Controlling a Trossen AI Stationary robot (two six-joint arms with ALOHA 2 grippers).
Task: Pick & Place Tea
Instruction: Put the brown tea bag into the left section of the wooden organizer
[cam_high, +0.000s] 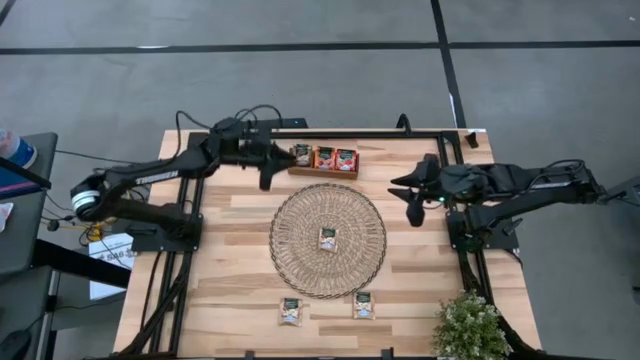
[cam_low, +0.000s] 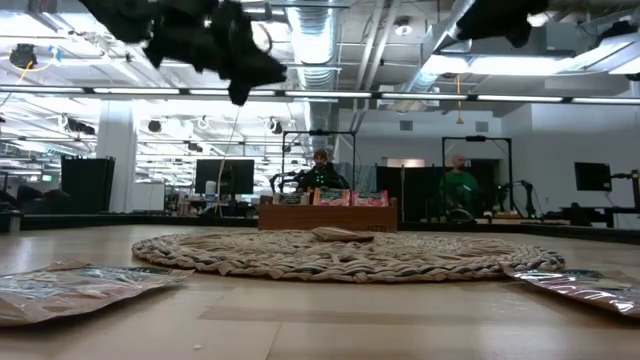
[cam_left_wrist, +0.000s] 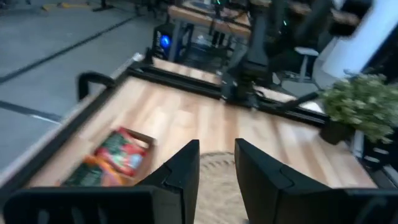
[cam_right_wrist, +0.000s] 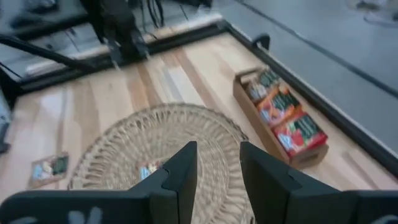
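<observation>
Tea sachets lie in three spots from where I stand: one beige sachet (cam_high: 328, 239) in the middle of the round mat (cam_high: 290, 215), two more (cam_high: 291, 311) (cam_high: 363, 305) on the bare table (cam_high: 230, 215) past the mat's near edge, and three standing in the wooden tray (cam_high: 323, 172) at the far edge, a green-topped one (cam_high: 301, 154) beside two red ones (cam_high: 335, 158).

Left gripper (cam_high: 265, 181) hangs above the table just beside the tray's end. In its wrist view the fingers (cam_left_wrist: 183, 171) stand partly apart with nothing between them, the tray's packets off to one side and the mat straight ahead. Right gripper (cam_high: 415, 213) hovers off the mat's other side, well apart from any sachet. Its fingers (cam_right_wrist: 186, 163) are also partly apart and empty, and the sachet on the mat lies partly hidden behind the left one in that view.

These packets look feather-light, thin and soft, probably foil or paper, so I'd guess they crumple and slide easily. The flat ones offer little to grab; I'd expect a finger to need to get under an edge, and the woven mat may help by letting a tip dig in. A pinch across a side edge seems safest. Those in the tray stand upright, so their top edges look the easiest hold.
</observation>
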